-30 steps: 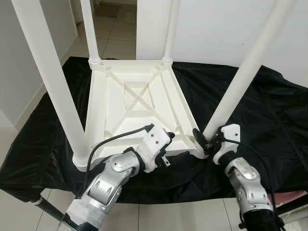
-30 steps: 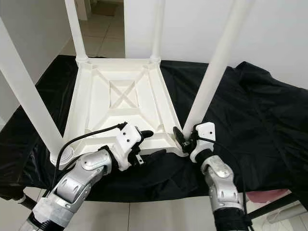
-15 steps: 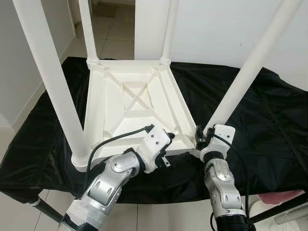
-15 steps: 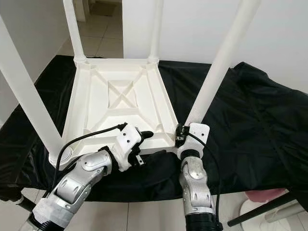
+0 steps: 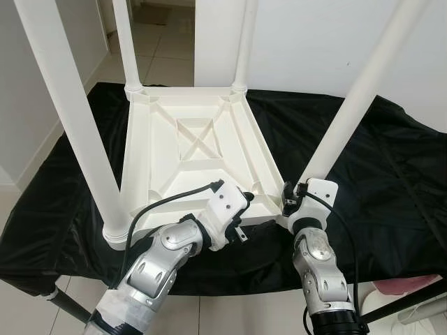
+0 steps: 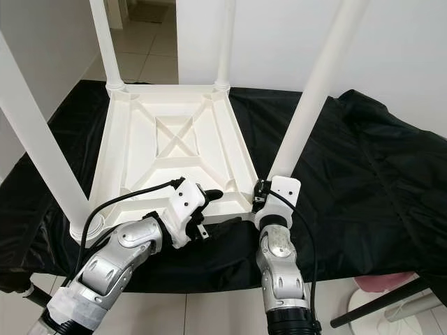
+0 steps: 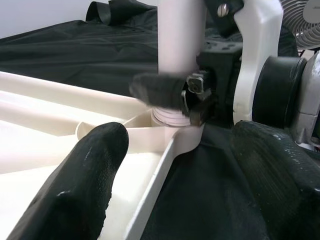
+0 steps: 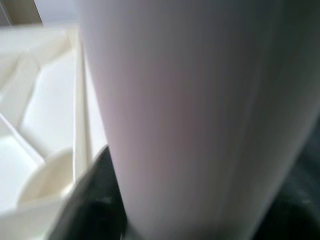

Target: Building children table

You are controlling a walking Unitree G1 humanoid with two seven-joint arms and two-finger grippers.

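Note:
A white plastic children's table (image 5: 195, 132) lies upside down on a black cloth, with its legs pointing up. My right gripper (image 5: 288, 199) is shut on the base of the near right leg (image 5: 349, 105), right at the corner socket. In the left wrist view one of its fingers (image 7: 160, 90) crosses in front of that leg. In the right wrist view the leg (image 8: 200, 110) is very close, with a finger (image 8: 95, 200) beside it. My left gripper (image 5: 246, 213) is open astride the table's near rim (image 7: 160, 180), one finger inside the tabletop and one on the cloth outside.
The black cloth (image 5: 391, 167) covers a low platform, and its front edge runs just behind my forearms. The near left leg (image 5: 70, 112) and two far legs stand tall around the work area. Tiled floor (image 5: 167, 49) and a white wall (image 5: 300, 42) lie behind. A pink object (image 5: 412, 286) sits at lower right.
My right forearm has swung in from the right to below the corner. Its gripper has turned around the leg base. The left arm has stayed on the rim.

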